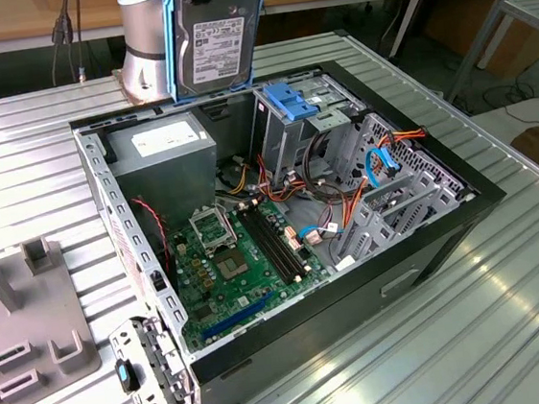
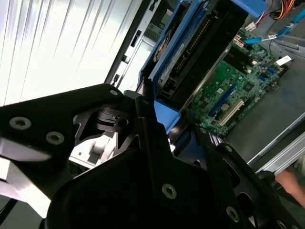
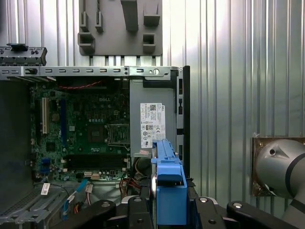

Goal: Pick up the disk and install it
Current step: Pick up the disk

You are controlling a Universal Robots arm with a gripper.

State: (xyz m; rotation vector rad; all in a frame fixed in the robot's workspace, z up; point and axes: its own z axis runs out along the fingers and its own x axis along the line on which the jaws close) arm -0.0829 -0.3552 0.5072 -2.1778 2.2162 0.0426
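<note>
The disk (image 1: 216, 34), a grey drive with a white label and blue side rails, hangs upright above the back edge of the open computer case (image 1: 428, 243). My gripper (image 3: 169, 206) is shut on it from above, its black jaws pressing on either side of the blue rail. In both wrist views the disk (image 2: 190, 52) (image 3: 169, 183) runs out from the gripper toward the case's inside. The metal drive cage (image 1: 294, 113) with its blue latch stands just to the exterior view's right of the disk and lower down.
Inside the case lie the power-supply box (image 1: 162, 141), the green motherboard (image 1: 232, 259) and loose orange and blue cables (image 1: 381, 166). The arm's silver base (image 1: 142, 42) stands behind the case. A grey fixture (image 1: 21, 315) sits on the ribbed table at the exterior view's left.
</note>
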